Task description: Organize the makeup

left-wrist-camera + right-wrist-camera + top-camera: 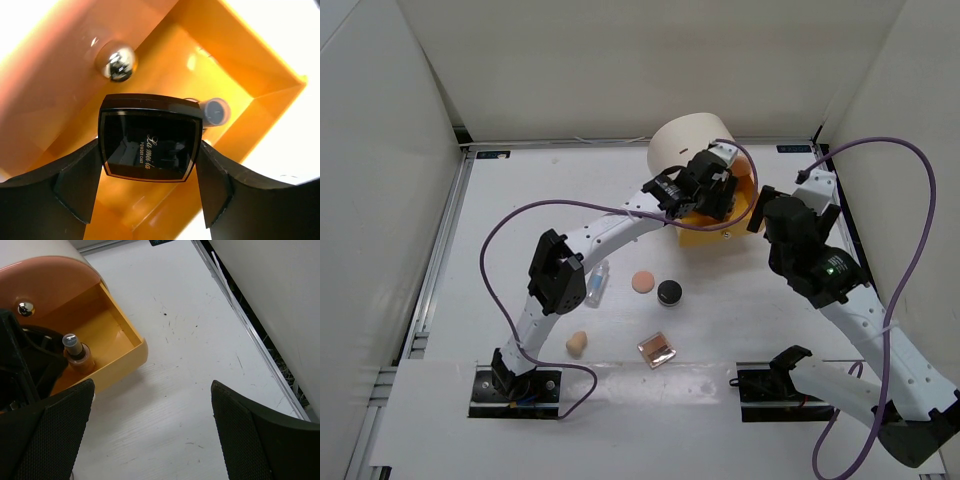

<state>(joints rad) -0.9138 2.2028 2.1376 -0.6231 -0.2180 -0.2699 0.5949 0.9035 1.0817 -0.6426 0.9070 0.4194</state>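
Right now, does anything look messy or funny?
Nothing looks spilled or broken. The bottle lies on its side, and the puff, sponge and round compact sit loose on the table.

The drawer is glowing bright orange, and its knob is gleaming mirror-silver. The square compact is showing glossy black with pale gold lettering. The cylinder box is looking cream. On the white worktop, the round puff is showing peach, the round compact black, the egg sponge beige, the little bottle clear with a blue tint, and the mirrored compact is reflecting coppery pink. The cables are showing purple.
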